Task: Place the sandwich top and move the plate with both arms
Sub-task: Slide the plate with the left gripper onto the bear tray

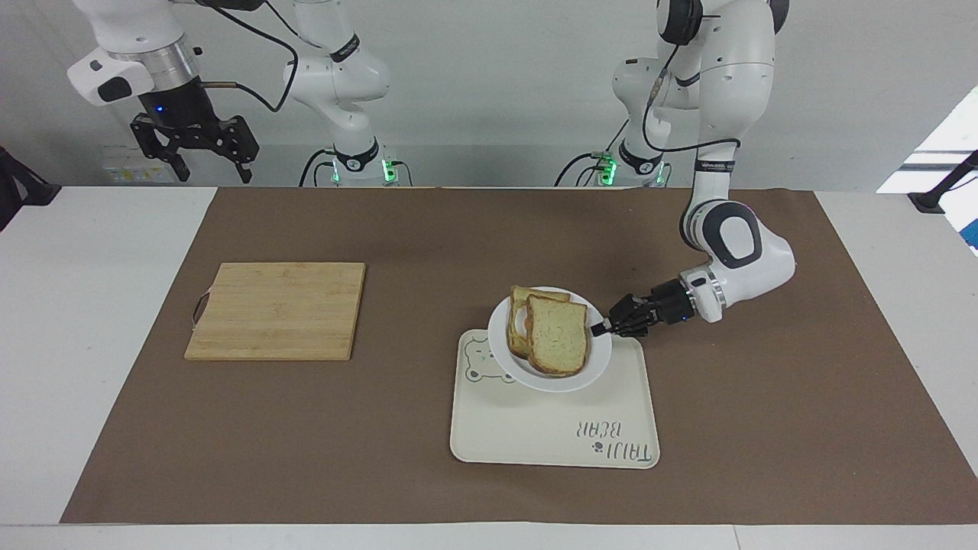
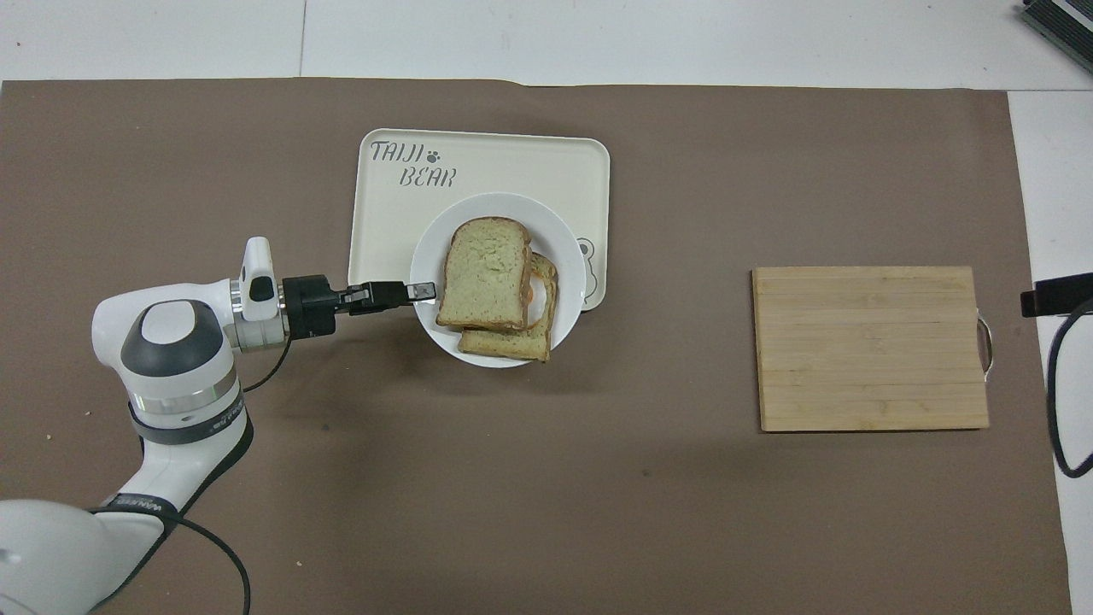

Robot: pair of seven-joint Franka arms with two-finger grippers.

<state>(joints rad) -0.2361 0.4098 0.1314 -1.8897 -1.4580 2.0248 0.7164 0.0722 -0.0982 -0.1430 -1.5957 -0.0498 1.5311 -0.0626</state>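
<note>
The right gripper (image 1: 202, 153) waits high above the right arm's end of the table, its fingers spread apart and holding nothing. Farther out, a wooden board (image 1: 276, 309) lies flat on the brown mat (image 1: 397, 229) toward that same end, with nothing on it. Toward the left arm's end, the left gripper (image 1: 598, 329) reaches in nearly level and is clamped tight on the rim of the plate (image 1: 600, 359). The plate is held tilted over the tray's (image 1: 535, 435) edge nearest the robots, covering part of the bear drawing there; whether it touches the tray cannot be told. On the plate the top slice (image 1: 559, 342) lies on a darker slice (image 1: 522, 302), offset from it, with a little orange filling showing between them in the overhead view.
</note>
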